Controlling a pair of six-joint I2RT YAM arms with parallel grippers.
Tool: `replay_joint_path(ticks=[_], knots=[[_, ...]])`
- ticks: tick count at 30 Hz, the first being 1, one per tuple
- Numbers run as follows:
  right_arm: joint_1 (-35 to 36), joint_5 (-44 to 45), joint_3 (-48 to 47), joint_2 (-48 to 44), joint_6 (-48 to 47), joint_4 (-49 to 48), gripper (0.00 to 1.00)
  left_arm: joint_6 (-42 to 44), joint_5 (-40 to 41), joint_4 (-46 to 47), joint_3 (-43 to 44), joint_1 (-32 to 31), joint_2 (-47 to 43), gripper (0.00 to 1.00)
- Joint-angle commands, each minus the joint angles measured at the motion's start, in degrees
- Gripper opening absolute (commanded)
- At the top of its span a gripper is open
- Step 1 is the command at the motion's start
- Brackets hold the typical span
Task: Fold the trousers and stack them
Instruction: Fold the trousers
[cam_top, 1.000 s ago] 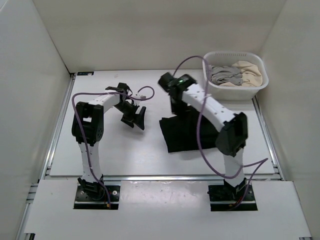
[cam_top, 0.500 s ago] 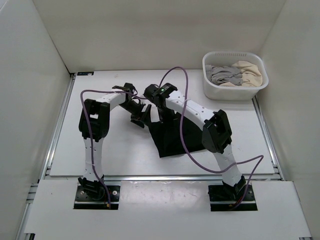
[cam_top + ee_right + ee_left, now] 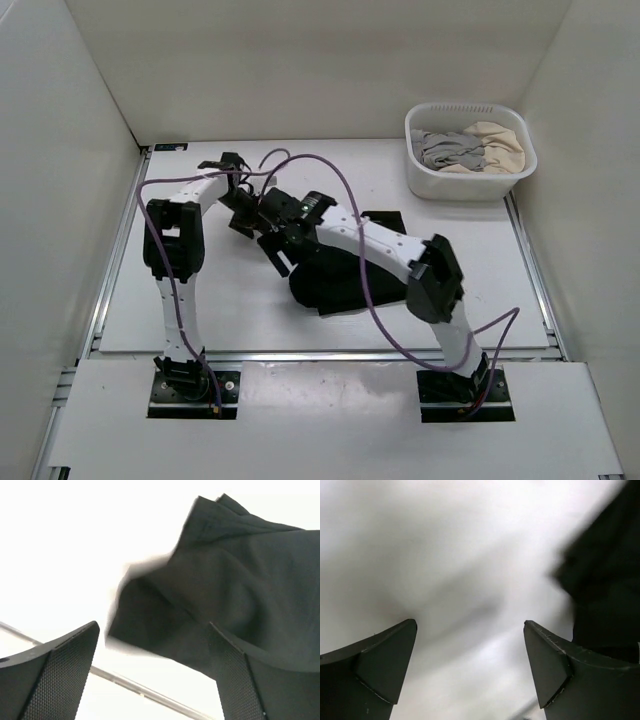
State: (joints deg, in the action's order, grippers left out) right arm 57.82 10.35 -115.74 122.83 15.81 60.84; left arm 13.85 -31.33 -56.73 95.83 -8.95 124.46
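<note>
The black trousers (image 3: 345, 280) lie in a folded bundle on the white table, right of centre, with one flat corner reaching back toward (image 3: 385, 220). My right gripper (image 3: 277, 250) hangs open at the bundle's left edge. In the right wrist view the trousers (image 3: 240, 590) fill the upper right, and the right gripper (image 3: 152, 625) holds nothing, its jaws wide apart. My left gripper (image 3: 243, 212) is open just left of the right wrist, above bare table. In the left wrist view the left gripper (image 3: 470, 625) is empty, with a blurred dark shape at the right edge.
A white basket (image 3: 425, 185) stands at the back right with grey clothes (image 3: 450, 150) and a beige garment (image 3: 497, 145) in it. White walls close in the table on three sides. A metal rail (image 3: 330, 353) runs along the near edge.
My right gripper carried the trousers leftward, then opened and let them go. The bundle now lies further left. My left gripper has drawn back toward the rear left.
</note>
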Motion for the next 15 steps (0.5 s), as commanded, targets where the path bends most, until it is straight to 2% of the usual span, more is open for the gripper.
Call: replay_joint_path(ticks=[1, 5, 6, 9, 11, 15], knots=[[-1.6, 0.8, 6.2, -18.2, -2.3, -11.6, 0.93, 7.9, 17.2, 3.8, 4.9, -2.1, -5.5, 1.00], [-9.3, -1.3, 22.6, -35.0, 4.1, -19.6, 0.95, 12.2, 14.7, 2.4, 13.0, -2.7, -6.2, 1.00], [-13.7, -2.4, 25.6, -40.2, 6.0, -19.6, 0.95, 14.6, 10.6, 1.4, 14.5, -3.3, -5.6, 1.00], [-24.9, -4.2, 35.8, -46.1, 9.4, -16.4, 0.97, 18.2, 7.2, 0.7, 13.6, -7.4, -7.2, 1.00], [-33.9, -6.7, 41.4, -45.6, 10.3, -12.3, 0.99, 22.3, 8.2, 0.7, 10.0, -14.3, -9.3, 1.00], [-42.6, -13.9, 49.7, -42.6, 8.3, -14.0, 0.99, 26.1, 16.7, 6.0, 3.2, -25.8, -10.5, 1.00]])
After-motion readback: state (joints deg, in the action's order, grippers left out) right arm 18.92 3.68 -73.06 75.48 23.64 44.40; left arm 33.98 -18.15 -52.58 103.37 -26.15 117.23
